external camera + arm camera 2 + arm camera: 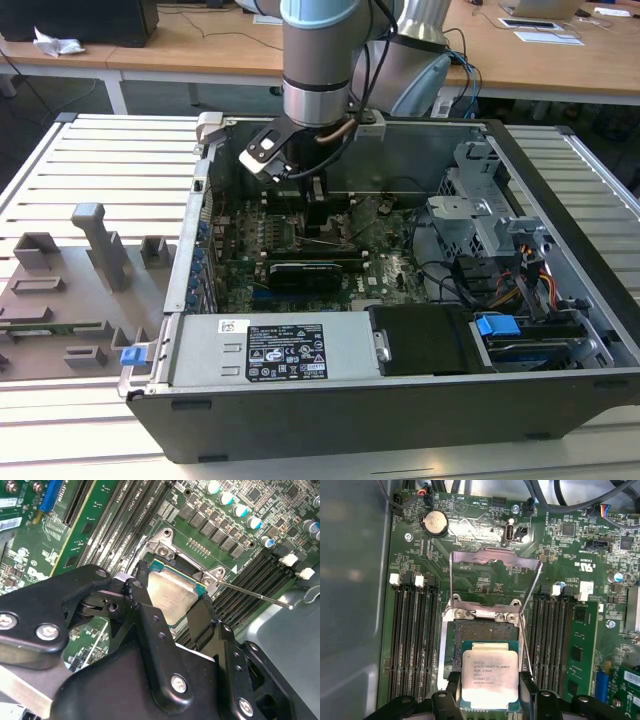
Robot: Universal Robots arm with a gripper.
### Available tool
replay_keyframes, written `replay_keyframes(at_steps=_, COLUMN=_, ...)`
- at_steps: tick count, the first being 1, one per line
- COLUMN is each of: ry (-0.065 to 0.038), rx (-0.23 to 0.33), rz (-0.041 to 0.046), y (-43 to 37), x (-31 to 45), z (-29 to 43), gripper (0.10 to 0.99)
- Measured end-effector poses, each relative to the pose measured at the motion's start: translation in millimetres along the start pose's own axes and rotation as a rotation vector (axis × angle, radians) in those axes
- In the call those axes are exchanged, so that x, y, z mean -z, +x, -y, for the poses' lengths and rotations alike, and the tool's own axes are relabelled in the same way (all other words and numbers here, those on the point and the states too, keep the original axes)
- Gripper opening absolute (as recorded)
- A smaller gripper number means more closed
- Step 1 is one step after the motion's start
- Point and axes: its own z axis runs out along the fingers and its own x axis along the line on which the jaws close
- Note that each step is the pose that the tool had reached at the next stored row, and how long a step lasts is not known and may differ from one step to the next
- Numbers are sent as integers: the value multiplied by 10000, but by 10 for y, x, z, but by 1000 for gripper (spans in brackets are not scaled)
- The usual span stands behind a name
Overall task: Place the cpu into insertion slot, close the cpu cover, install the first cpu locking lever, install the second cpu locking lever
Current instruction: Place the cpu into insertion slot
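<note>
**Markings.** In the first wrist view, the small flat square cpu (pixel 491 676) with a dull silver-grey metal top carries several lines of dark print. In the exterior view, a white rectangular label (pixel 290 351) with black print sits on the grey metal power supply housing (pixel 205 352). White lettering is scattered across the green motherboard (pixel 485 510).

**Gripper state.** The black two-finger gripper (pixel 491 685) is clamped on the cpu, with one finger (pixel 452 687) against each of two opposite edges.

**Position.** The cpu lies over the square black-framed insertion slot (pixel 485 630) and covers the part nearest the gripper. The rest of the contact field is exposed. Whether the cpu touches the insertion slot cannot be told. The thin silver windowed cpu cover (pixel 495 560) stands swung open beyond the insertion slot. Long black memory slots (pixel 412 640) flank it on both sides.
</note>
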Motion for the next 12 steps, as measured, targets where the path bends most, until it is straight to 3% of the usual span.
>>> replay_keyframes(at_steps=12, ry=50, rx=-91, rz=-261, y=21, x=-107, z=-69, gripper=545)
